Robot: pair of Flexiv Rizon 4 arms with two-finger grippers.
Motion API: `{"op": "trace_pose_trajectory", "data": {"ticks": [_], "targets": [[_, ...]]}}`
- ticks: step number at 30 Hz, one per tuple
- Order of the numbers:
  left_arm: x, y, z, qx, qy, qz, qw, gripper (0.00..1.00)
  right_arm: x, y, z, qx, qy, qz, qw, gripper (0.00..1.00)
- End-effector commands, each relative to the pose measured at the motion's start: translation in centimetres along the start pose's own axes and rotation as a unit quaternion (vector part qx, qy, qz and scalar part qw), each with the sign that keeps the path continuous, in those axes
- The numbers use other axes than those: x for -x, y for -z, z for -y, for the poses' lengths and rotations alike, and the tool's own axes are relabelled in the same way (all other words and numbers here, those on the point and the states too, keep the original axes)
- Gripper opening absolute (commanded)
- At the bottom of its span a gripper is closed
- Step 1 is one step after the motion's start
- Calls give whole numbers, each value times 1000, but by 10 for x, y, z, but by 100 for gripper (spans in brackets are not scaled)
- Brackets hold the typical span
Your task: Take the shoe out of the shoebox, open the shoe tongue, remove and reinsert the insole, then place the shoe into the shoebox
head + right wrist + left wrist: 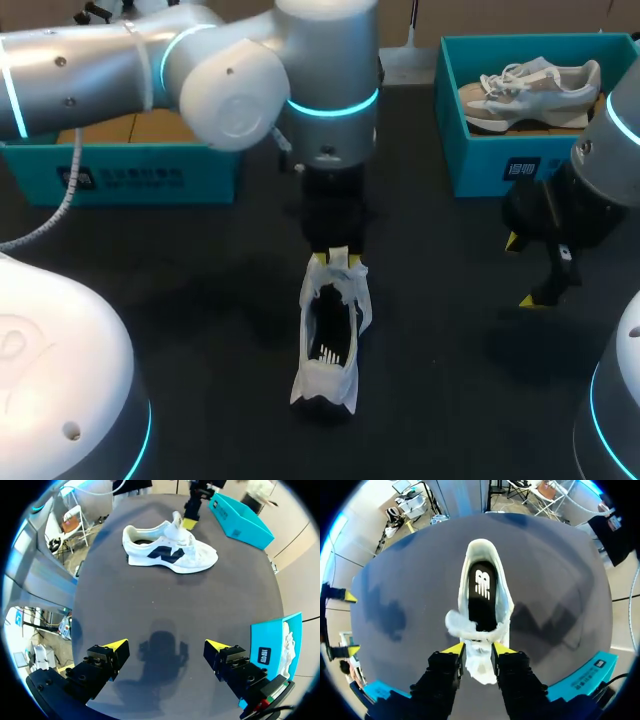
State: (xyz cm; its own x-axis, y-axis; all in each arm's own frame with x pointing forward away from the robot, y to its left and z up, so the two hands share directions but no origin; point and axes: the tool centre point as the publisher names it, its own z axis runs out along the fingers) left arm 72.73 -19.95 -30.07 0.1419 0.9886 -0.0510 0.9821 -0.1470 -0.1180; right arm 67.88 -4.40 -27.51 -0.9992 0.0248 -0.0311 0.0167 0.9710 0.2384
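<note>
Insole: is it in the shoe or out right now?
In. The black insole lies flat inside the white shoe, visible through the opening while the left hand holds the tongue back.

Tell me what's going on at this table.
The left gripper is shut on the tongue of a white shoe that stands on the dark table, pulling it back from the opening, so the black insole shows inside. The insole lies in place, not yet taken out. The right gripper hangs open over bare table, apart from the shoe. A second shoe lies in the teal shoebox at the right rear.
</note>
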Motion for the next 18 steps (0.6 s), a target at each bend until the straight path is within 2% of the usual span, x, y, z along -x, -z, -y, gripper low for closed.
{"op": "trace_pose_trajectory", "data": {"ticks": [1,5,8,18], "targets": [[0,-15,14,1,-5,-5,1000,27,-1,-1,0,0,0,2,1000,100],[-8,-17,27,-1,-11,-4,1000,27,-1,-1,0,0,0,2,1000,100],[-12,-11,30,8,-8,4,1000,27,-1,-1,0,0,0,2,1000,100],[-6,3,14,19,31,29,999,29,-1,-1,0,0,0,2,1000,100]]}}
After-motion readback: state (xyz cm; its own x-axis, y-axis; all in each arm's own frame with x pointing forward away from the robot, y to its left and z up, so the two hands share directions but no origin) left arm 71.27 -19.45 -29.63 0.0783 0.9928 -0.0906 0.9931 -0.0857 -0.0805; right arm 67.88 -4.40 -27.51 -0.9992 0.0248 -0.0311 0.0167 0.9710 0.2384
